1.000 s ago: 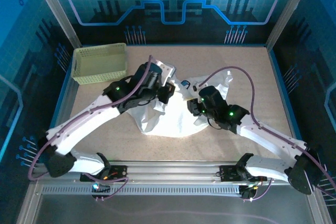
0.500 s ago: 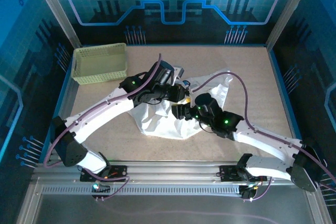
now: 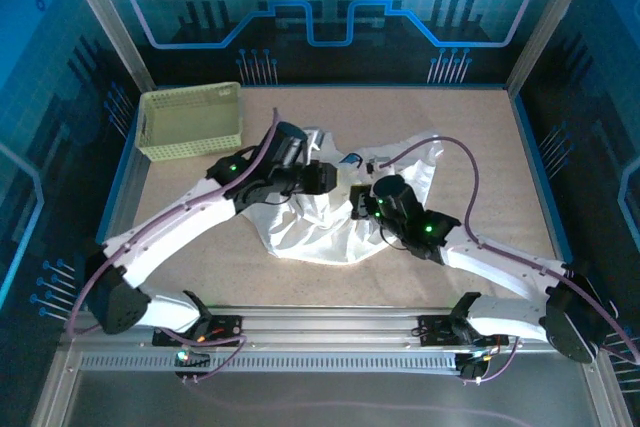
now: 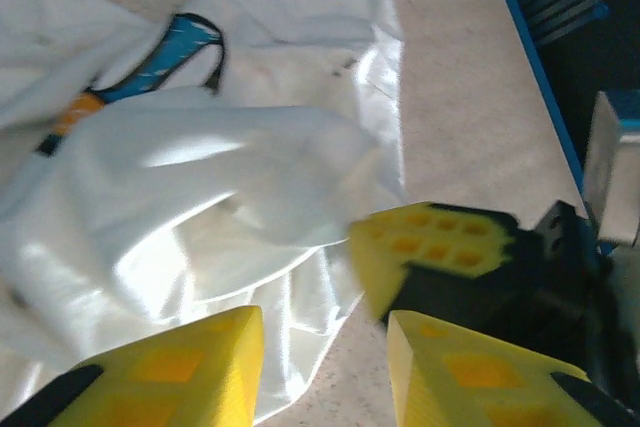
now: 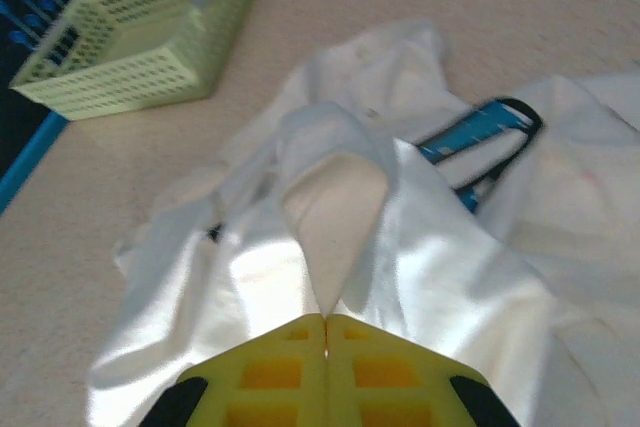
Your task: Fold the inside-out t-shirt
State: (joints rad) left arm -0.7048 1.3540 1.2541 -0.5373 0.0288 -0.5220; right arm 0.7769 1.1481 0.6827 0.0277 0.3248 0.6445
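Observation:
The white t-shirt (image 3: 318, 227) lies crumpled in the middle of the table, with its blue-and-dark graphic (image 4: 168, 55) showing between folds. My right gripper (image 3: 361, 205) holds up the shirt's right part. In the right wrist view this gripper (image 5: 326, 332) is shut, and a peak of white cloth (image 5: 335, 197) rises from between its tips. My left gripper (image 3: 329, 179) hovers over the shirt's upper middle. Its yellow fingers (image 4: 175, 367) stand apart over the hem, holding nothing. The right gripper's yellow finger (image 4: 432, 245) sits just ahead of it.
A pale yellow-green lattice basket (image 3: 190, 143) stands at the back left, also seen in the right wrist view as the basket (image 5: 150, 87). Bare speckled table (image 3: 480, 137) surrounds the shirt. Blue frame walls border the table (image 3: 535, 167).
My left gripper has pulled back to the left from above the right gripper. The right gripper shifted slightly right, now pinching the cloth, and the folds shifted with it.

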